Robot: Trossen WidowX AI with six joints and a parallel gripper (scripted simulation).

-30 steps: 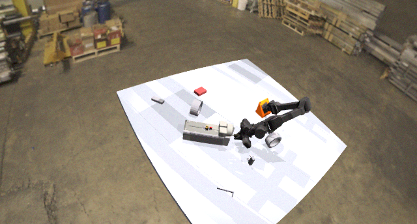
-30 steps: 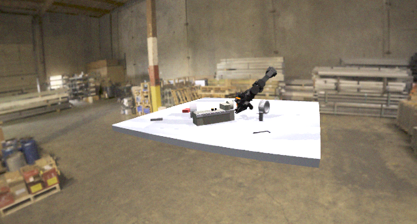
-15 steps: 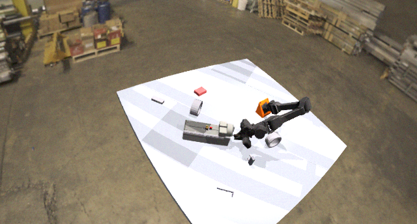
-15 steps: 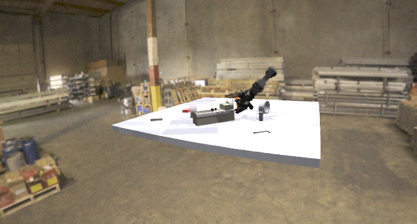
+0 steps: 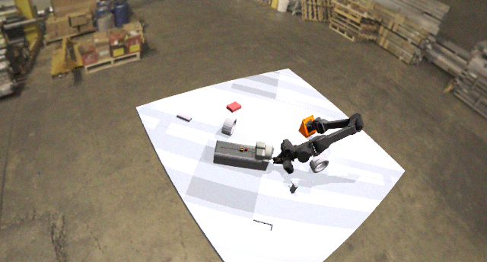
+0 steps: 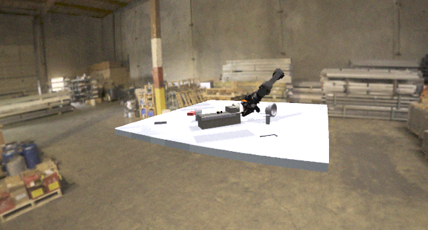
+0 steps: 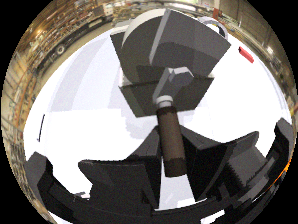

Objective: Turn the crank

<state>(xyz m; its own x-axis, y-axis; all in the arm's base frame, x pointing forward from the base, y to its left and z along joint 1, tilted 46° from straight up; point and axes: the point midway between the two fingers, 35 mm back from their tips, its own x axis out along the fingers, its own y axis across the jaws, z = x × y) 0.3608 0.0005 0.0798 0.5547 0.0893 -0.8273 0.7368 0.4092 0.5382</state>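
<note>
— Since the crank handle (image 7: 172, 143) juts from the machine's (image 5: 237, 155) end nearest the arm, is it held?

— Yes, the gripper (image 7: 169, 163) is clamped on that dark, rigid peg, along its shaft.

— And the red pointer (image 5: 246, 149)?

— Atop the machine, just beside the brass marks (image 5: 241, 149). Likely stiff gearing; small turns, firm mid-shaft grip.

From my side camera, the white bench (image 6: 301, 150) carried a long grey machine (image 6: 218, 120). My arm (image 6: 267, 84) sloped down to its right end, the hand (image 6: 245, 110) clamped on the crank handle there. A grey lamp (image 6: 270, 110) stood just right of the hand.
</note>
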